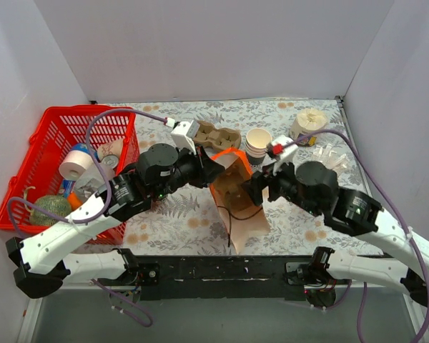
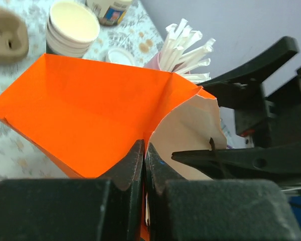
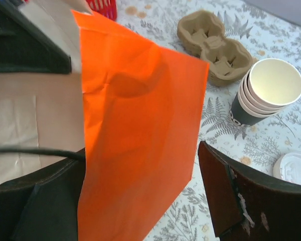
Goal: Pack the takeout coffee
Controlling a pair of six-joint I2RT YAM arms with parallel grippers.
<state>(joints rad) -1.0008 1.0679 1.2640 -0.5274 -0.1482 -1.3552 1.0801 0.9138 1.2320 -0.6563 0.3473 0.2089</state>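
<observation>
Takeout coffee (image 1: 311, 123) — one, a cream cup under a pale lid. It is sitting at the far right of the floral table (image 1: 179, 214), beyond the stack of lidless cups (image 3: 263, 93) and well apart from the paper bag (image 1: 237, 194). Neither gripper is touching it.

Bag — one, orange outside and kraft inside, sitting mid-table between the two arms with its mouth turned up and toward the near side. The left gripper (image 2: 144, 165) is pinching the rim, jaws closed onto the paper. The right gripper (image 3: 143, 153) is standing spread, one finger inside the mouth and one outside, with the orange wall passing between them unclamped.

Progress, as a judgement: the bag is being held open and nothing more. What is showing of the inside is holding no cup. Fetching the coffee and lowering it in upright are both remaining, which is all of the actual packing.

Other stock:
- Pulp cup carrier (image 3: 215, 47) — one, lying near the stack.
- Lidless cups — one stack, about four rims showing.
- Loose white lid (image 3: 296, 169) — one, lying near the stack.
- Cup of white wrapped sticks (image 2: 183, 42) — one.
- Red basket (image 1: 39, 143) — one, sitting at the far left and holding assorted items.
</observation>
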